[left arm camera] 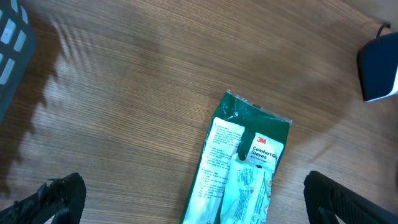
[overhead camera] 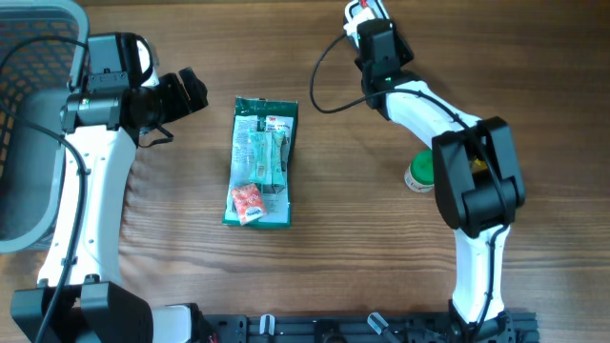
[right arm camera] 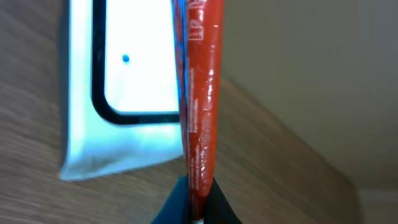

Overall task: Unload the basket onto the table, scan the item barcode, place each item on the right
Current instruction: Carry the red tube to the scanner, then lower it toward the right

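My right gripper [right arm camera: 199, 194] is shut on a thin red packet [right arm camera: 200, 87], seen edge-on in the right wrist view. The packet stands just right of a white scanner with a black-framed window [right arm camera: 127, 81]. From overhead, that gripper [overhead camera: 366, 17] is at the table's far edge with the red packet [overhead camera: 359, 9] at its tip. My left gripper [overhead camera: 191, 93] is open, left of a green 3M gloves pack [overhead camera: 263, 160] lying flat. In the left wrist view its fingers [left arm camera: 59, 199] stand wide on either side of the pack [left arm camera: 245, 165], above it and holding nothing.
A small orange-red sachet [overhead camera: 248, 202] lies on the near end of the green pack. A green-and-white bottle [overhead camera: 417, 173] stands by the right arm's elbow. A grey basket [overhead camera: 29, 57] fills the far left corner. A black cable [overhead camera: 329, 76] loops near the right arm.
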Available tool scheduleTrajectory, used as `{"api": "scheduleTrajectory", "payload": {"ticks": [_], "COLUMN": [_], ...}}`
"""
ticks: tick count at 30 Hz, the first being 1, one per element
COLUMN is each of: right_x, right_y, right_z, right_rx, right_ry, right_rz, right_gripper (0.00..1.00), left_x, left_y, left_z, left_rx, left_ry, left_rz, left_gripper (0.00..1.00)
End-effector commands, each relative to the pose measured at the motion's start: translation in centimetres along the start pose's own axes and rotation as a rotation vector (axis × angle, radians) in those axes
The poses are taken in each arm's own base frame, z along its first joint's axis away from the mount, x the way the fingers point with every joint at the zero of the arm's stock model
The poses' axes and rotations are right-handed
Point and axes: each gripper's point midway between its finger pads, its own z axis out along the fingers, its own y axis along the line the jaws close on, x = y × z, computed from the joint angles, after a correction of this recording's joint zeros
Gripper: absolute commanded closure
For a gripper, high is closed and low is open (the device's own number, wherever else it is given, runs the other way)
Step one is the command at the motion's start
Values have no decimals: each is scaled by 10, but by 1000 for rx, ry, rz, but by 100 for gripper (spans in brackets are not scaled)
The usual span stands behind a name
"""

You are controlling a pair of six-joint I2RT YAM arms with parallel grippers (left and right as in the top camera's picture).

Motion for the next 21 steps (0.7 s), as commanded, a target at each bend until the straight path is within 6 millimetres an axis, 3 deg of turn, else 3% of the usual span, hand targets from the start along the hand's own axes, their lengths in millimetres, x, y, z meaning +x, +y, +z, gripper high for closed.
{"api": "scheduleTrajectory", "payload": {"ticks": [1,21], "right_x": [8,17], "right_y": [-1,-12], "right_z": [6,5], "right_rx": [43,99], "right_ry": [41,100], "right_rz": [-157,-289], "right_gripper": [96,96], "left_x": [-5,-5], "left_y": [-3,-3], "left_z": [-4,-4], "left_rx": [14,14], "left_ry": [-14,-14], "left_rz": [19,19], "left_gripper": [0,0]}}
